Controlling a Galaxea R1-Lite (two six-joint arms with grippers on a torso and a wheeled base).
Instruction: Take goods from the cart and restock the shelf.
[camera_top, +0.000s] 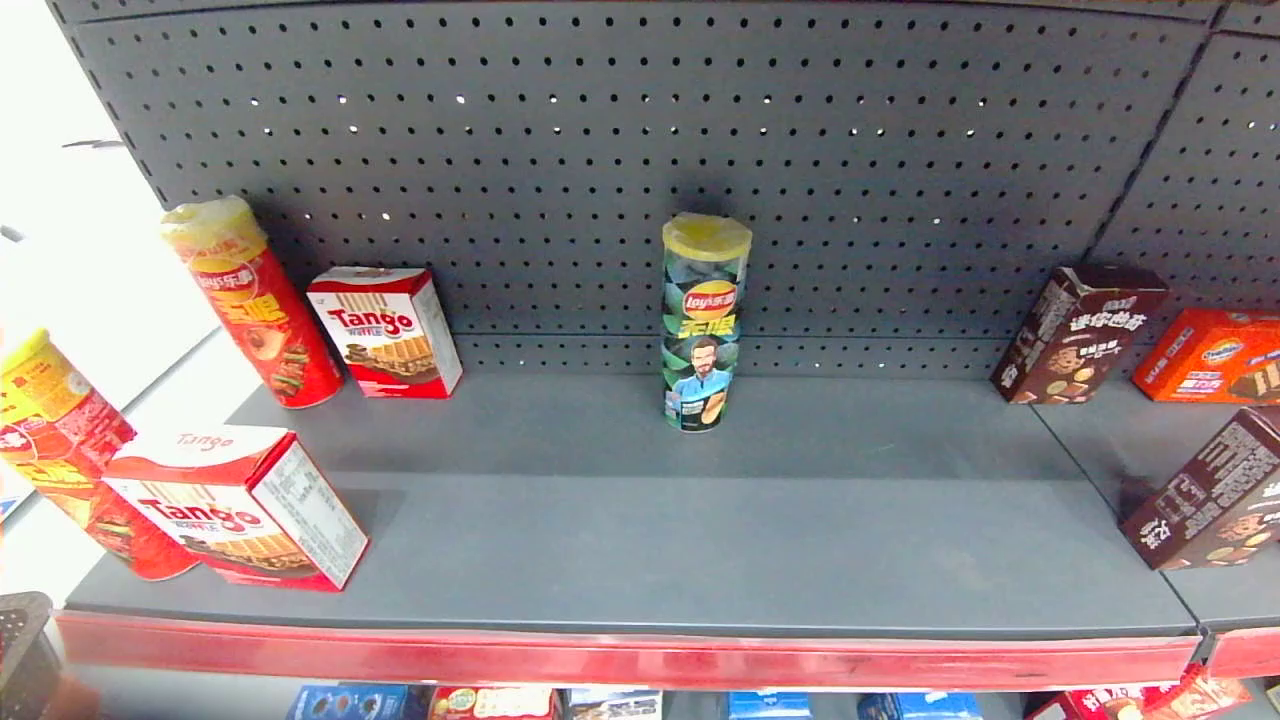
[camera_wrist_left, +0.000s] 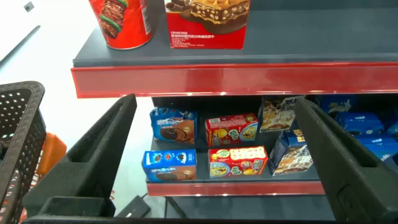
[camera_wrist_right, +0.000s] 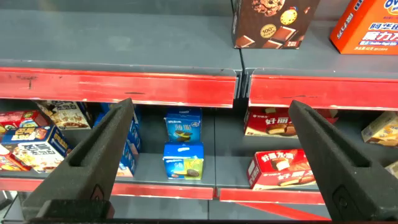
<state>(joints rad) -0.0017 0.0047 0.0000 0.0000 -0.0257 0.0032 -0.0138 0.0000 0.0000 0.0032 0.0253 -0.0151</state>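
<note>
Your left fingers (camera_wrist_left: 93, 155) are wide apart and hold nothing. The black basket (camera_wrist_left: 18, 124) sits just beside them. Your right fingers (camera_wrist_right: 93, 162) are apart and empty too. Up in front of both is the shelf (camera_top: 640, 560), where a green chip can (camera_top: 705, 325) stands.

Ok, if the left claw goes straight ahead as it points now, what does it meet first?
Probably the red snack boxes on the lower shelf; the left claw points under the red shelf edge, depth unclear.
</note>
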